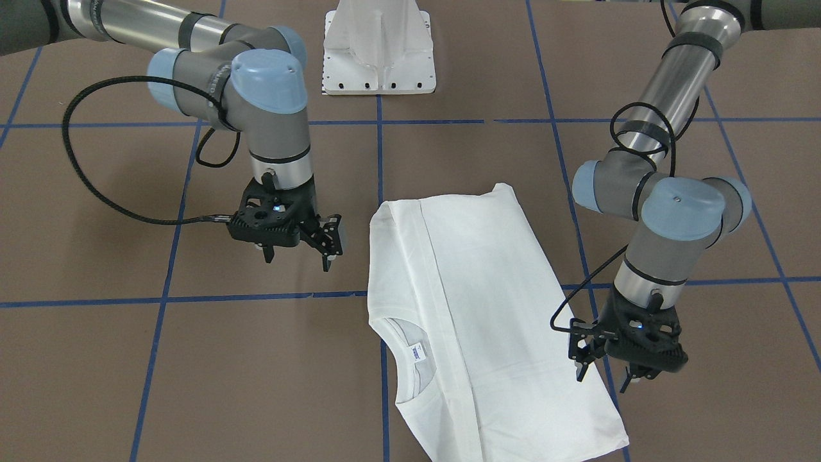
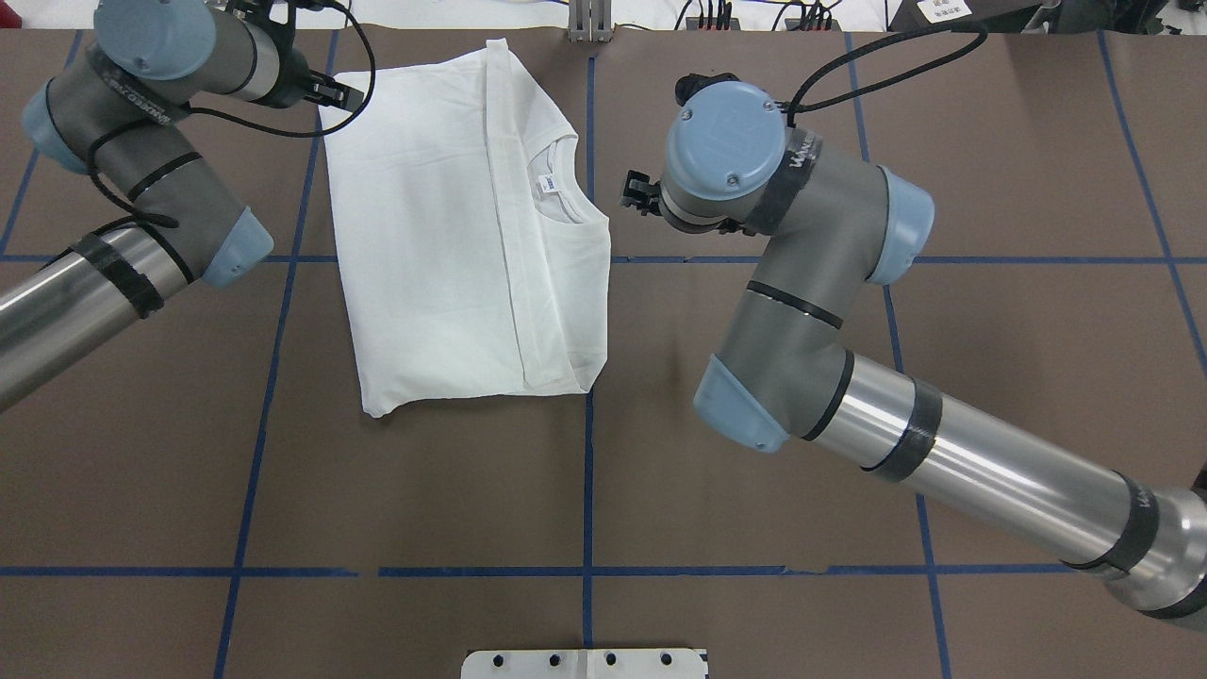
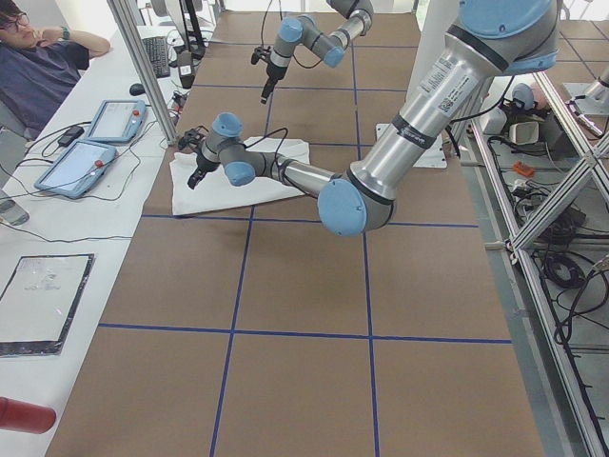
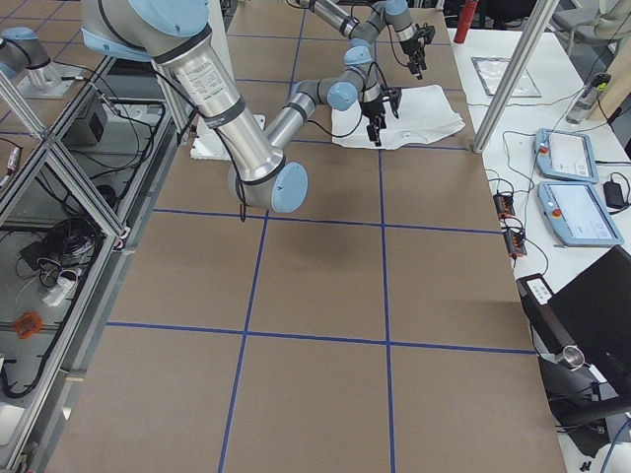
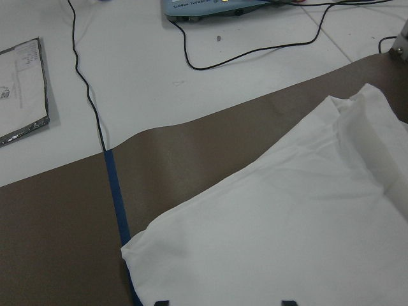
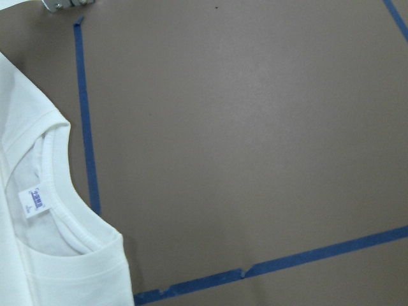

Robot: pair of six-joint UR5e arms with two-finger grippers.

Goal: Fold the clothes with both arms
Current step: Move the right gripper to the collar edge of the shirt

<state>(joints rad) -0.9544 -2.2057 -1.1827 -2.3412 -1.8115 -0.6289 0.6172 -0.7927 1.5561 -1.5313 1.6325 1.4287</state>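
The big brown table [image 2: 754,453] has blue tape lines on it. The left arm [image 1: 667,83] and the right arm [image 1: 256,96] reach out over it. The white T-shirt [image 2: 434,236] lies folded and flat between the two grippers. Its long way runs from the robot's side to the far side. The neck hole is near the far end and faces the robot's right. The left gripper [image 1: 603,378] hangs over the shirt's edge, fingers apart, holding nothing. The right gripper [image 1: 298,260] is just beside the shirt, fingers spread, empty too. The small neck label [image 2: 545,185] shows.
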